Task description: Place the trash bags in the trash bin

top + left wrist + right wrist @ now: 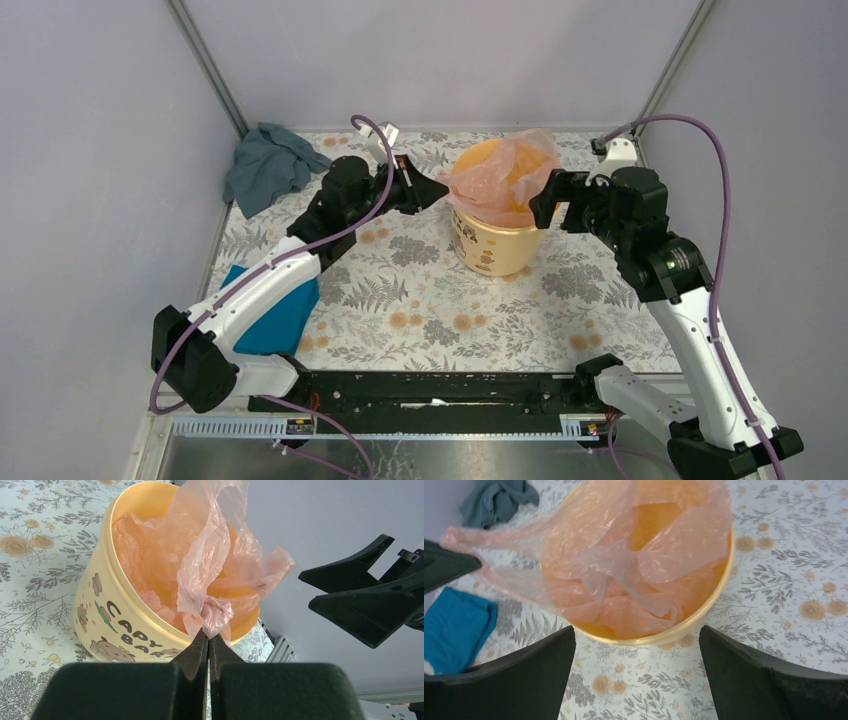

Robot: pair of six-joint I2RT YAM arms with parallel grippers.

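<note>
- Cloth came first on the left: a grey-blue cloth (268, 165) lay bunched in the far corner of the desk (430, 300). A bright blue cloth (275, 318) lay nearer, partly under the left arm. Neither belonged to the job.
- Next, the left gripper (207, 639) had its fingers pressed together on a bunched corner of the trash bag (210, 565), holding that corner just outside the left rim.
- From that pinch the pale-pink film ran rightward, up over the rim and into the trash bin (495, 248). Most of it lay crumpled inside, with loose flaps standing above the opening.
- The bag's long axis therefore ran left to right, from the pinched corner toward the bin's middle. I judged the coming move to be the right gripper closing on the bag's right side while the left kept its hold.
- Rightmost, the right gripper (547, 200) hung by the bin's right side with its fingers spread wide, holding nothing. It was near the upstanding flap and seemed the nearer one for gripping that.
</note>
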